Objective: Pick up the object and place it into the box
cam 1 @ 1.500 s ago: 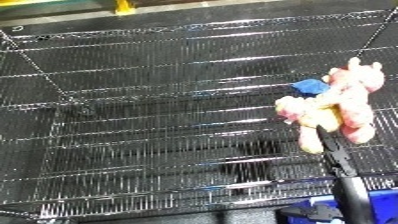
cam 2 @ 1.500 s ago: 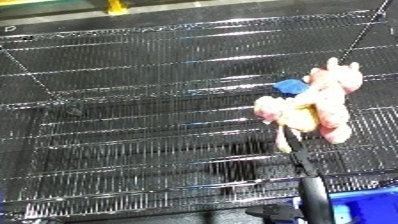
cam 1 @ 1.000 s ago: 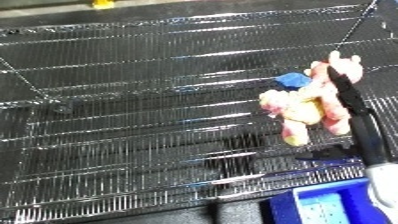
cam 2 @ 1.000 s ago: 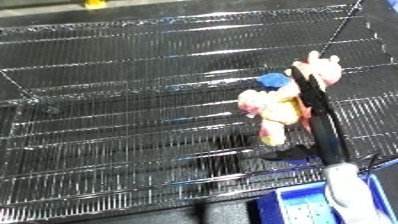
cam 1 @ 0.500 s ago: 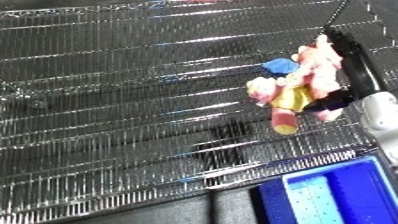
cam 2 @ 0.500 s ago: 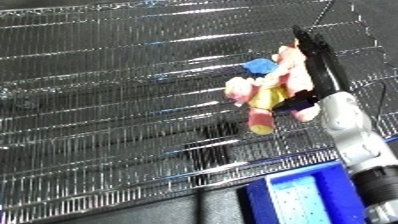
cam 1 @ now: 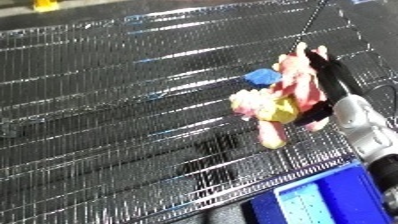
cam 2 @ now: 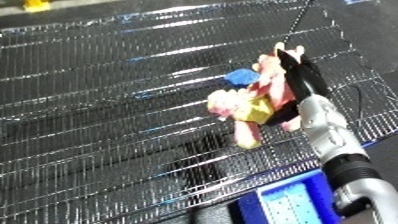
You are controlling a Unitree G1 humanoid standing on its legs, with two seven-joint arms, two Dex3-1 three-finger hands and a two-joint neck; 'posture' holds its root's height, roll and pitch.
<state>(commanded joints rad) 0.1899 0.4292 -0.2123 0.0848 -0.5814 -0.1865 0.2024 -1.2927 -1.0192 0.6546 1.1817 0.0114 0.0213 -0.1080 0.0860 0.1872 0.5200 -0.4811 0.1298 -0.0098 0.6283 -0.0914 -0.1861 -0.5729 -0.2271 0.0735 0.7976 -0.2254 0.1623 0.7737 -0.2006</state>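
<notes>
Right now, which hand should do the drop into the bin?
Right. The right hand is already at the plush toy on the wire shelf, and the blue bin sits just below on that side. The left hand isn't in view.

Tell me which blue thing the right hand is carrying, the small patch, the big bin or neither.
Neither. The small blue patch and the pink and yellow plush toy are still on the shelf. The blue bin sits apart at the lower edge.
</notes>
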